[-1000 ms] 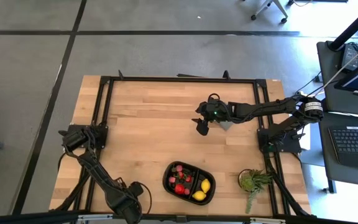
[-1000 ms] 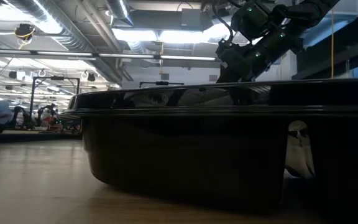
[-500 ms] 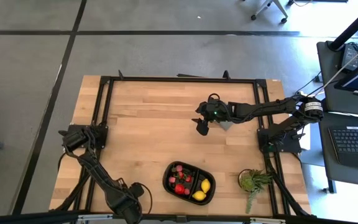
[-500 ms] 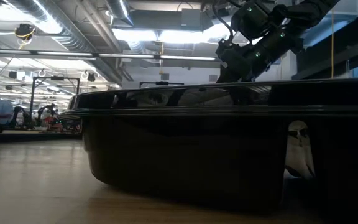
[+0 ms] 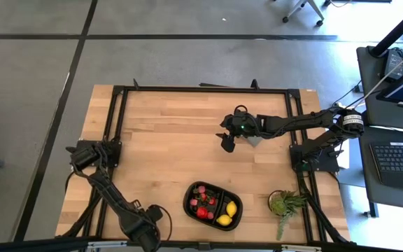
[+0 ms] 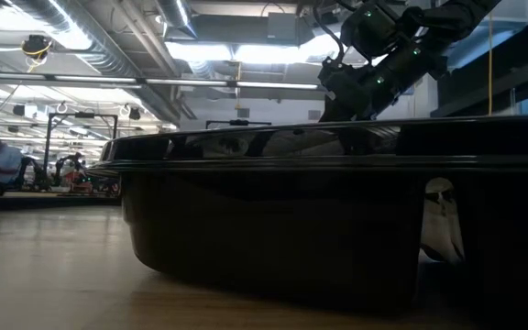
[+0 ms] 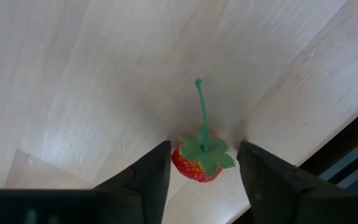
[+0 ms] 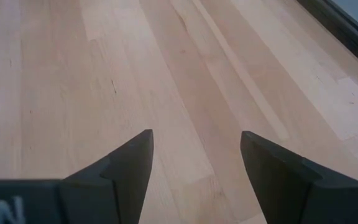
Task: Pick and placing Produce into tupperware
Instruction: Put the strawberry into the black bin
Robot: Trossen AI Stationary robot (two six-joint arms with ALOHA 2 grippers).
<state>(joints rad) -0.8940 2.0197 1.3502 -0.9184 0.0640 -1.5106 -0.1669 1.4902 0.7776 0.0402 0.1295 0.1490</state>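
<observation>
A red strawberry [image 7: 194, 167] with a green stem lies on the wooden table by the near edge. My left gripper [image 7: 204, 149] is over it, one finger close on each side. In the high view this gripper [image 5: 144, 234] hides the strawberry. The black tupperware [image 5: 191, 199] stands right of it and holds two yellow lemons [image 5: 231, 208], red strawberries [image 5: 202, 212] and pink berries. In the low view its wall [image 6: 291, 220] fills the lower right of the picture. My right gripper [image 5: 227, 144] hangs open over the table's middle, with only bare wood between its fingers [image 8: 129, 162]. My left gripper comes at the strawberry from above, with one finger [image 7: 157, 171] at each side of the red body [image 7: 182, 165]. The gaps are so thin that I cannot tell whether the fingers touch it. The strawberry lies on the table.
A grey block [image 5: 255, 140] sits under my right arm's wrist. A green potted plant [image 5: 285, 204] stands at the near right. A black metal frame [image 5: 201, 89] runs around the table. Bare wood lies at the far left.
</observation>
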